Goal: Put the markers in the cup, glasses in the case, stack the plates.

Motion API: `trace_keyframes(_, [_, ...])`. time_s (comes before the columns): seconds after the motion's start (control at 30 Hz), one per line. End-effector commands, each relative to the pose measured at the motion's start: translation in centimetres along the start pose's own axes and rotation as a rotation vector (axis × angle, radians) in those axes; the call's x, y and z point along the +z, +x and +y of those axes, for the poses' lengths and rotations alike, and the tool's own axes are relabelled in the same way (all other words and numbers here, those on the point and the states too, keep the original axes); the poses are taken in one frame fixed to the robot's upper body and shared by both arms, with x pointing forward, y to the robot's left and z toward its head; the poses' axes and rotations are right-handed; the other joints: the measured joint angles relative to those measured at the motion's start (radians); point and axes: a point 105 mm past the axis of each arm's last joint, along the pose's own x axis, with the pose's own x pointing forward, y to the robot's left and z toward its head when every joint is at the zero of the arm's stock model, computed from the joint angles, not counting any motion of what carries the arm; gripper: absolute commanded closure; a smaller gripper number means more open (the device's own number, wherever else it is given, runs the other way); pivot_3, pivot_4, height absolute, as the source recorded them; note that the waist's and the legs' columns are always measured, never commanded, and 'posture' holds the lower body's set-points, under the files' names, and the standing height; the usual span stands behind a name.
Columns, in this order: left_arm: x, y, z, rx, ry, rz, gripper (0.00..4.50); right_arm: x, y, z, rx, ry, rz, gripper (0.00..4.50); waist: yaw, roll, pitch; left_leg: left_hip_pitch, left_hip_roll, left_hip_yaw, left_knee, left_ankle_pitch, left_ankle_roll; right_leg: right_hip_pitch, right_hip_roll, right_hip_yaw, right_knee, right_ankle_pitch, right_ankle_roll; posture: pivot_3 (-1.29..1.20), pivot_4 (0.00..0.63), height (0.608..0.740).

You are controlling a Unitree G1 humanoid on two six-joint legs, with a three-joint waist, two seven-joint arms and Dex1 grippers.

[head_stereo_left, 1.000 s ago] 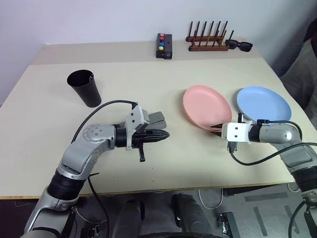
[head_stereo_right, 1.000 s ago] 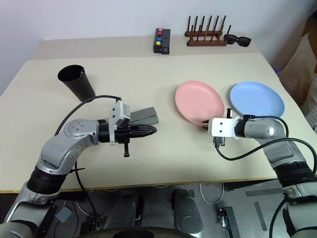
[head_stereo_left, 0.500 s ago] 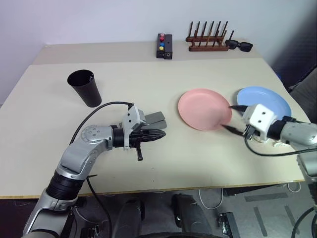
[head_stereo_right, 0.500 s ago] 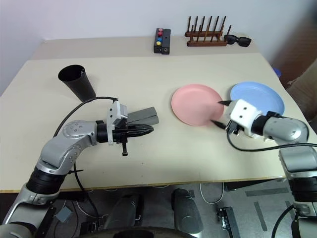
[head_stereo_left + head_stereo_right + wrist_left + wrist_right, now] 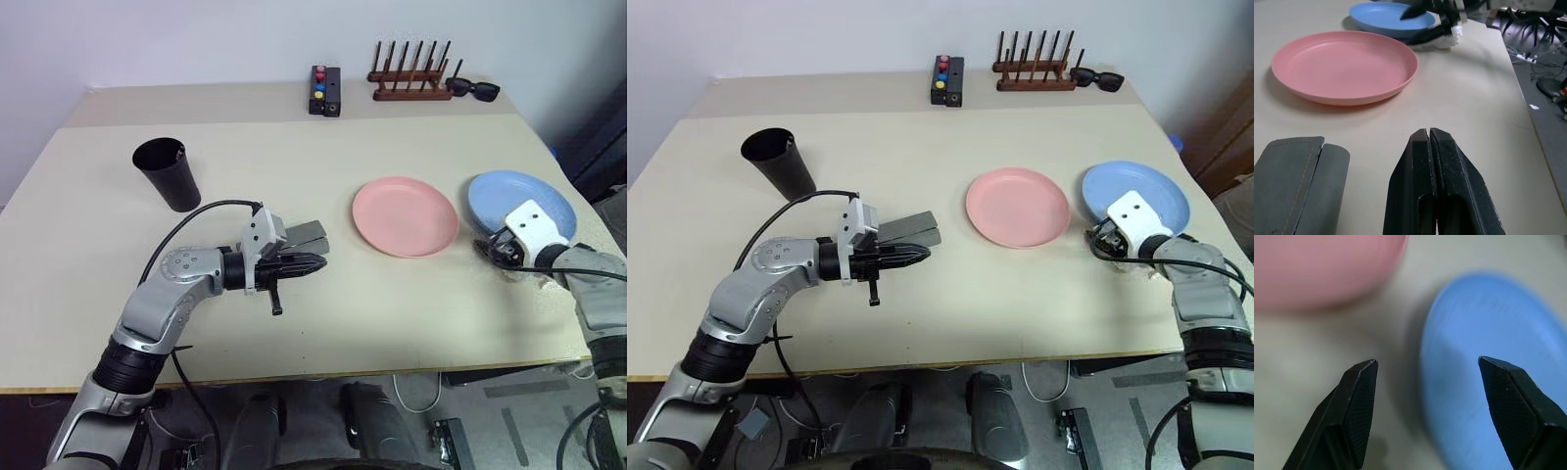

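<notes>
The salmon pink plate (image 5: 406,215) lies flat on the table, with the light blue plate (image 5: 524,194) to its right. My right gripper (image 5: 1426,363) is open; its fingertips straddle the blue plate's (image 5: 1484,396) near-left rim. The grey case (image 5: 309,233) lies closed at mid-table. My left gripper (image 5: 318,262) is shut on nothing, just in front of the case (image 5: 1295,181), pointing toward the pink plate (image 5: 1344,66). The black cup (image 5: 168,173) stands upright at the far left. The markers are out of view.
A small black box with coloured buttons (image 5: 325,90), a wooden peg rack (image 5: 411,78) and black sunglasses (image 5: 473,90) sit along the back. The blue plate lies close to the table's right edge.
My right gripper opened and let go of the pink plate, which went from tilted to flat. That arm then swung right to the blue plate's rim. The left arm stayed put.
</notes>
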Motion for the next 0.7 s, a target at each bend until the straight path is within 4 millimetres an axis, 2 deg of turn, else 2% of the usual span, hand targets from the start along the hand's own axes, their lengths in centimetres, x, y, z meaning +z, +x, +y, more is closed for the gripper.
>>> trace_keyframes(0.03, [1.3,0.0,-0.2,-0.002,0.035,-0.035,4.5,0.2,0.3,-0.9,-0.042,-0.03,-0.012,1.98,0.0,0.0,0.0,0.0,0.0,0.0,0.0,0.0,0.0,0.0,0.0,0.0,0.0,0.0,0.0,0.0,0.15,0.735])
trace_keyframes(0.2, [1.1,0.0,-0.3,0.0,0.033,-0.03,4.5,1.1,0.4,-0.9,-0.049,-0.072,-0.057,4.41,0.0,0.0,0.0,0.0,0.0,0.0,0.0,0.0,0.0,0.0,0.0,0.0,0.0,0.0,0.0,0.0,0.15,0.735])
trace_keyframes(0.33, [1.1,0.0,-0.4,0.0,0.032,-0.03,4.5,1.5,0.2,-0.9,-0.052,-0.126,-0.061,4.47,0.0,0.0,0.0,0.0,0.0,0.0,0.0,0.0,0.0,0.0,0.0,0.0,0.0,0.0,0.0,0.0,0.15,0.735])
trace_keyframes(0.5, [1.3,-0.2,0.2,0.025,0.039,-0.032,4.5,5.9,-1.0,-0.9,-0.066,-0.309,-0.205,4.47,-0.002,0.0,0.0,0.0,0.0,0.0,0.0,0.0,0.0,0.0,0.0,0.0,0.0,0.0,0.0,0.0,0.15,0.735])
trace_keyframes(0.6, [1.3,-0.7,1.0,0.062,0.042,-0.03,4.5,9.4,-2.1,0.8,0.008,-0.357,-0.347,4.47,-0.001,0.0,0.0,0.0,0.0,0.0,0.0,0.0,0.0,0.0,0.0,0.0,0.0,0.0,0.0,0.0,0.15,0.735])
trace_keyframes(0.67, [1.4,-1.0,1.3,0.072,0.044,-0.03,4.5,10.8,-2.7,2.1,0.074,-0.347,-0.407,4.47,0.0,0.0,0.0,0.0,0.0,-0.001,0.0,0.0,0.0,0.0,0.001,0.0,0.0,0.0,0.0,0.0,0.15,0.735])
trace_keyframes(0.7, [1.5,-1.1,1.4,0.074,0.046,-0.031,4.5,11.5,-3.1,3.4,0.142,-0.319,-0.441,4.47,0.001,0.0,0.0,0.0,0.0,-0.001,0.0,0.0,0.0,0.0,0.001,0.0,0.0,0.0,0.0,0.0,0.15,0.735])
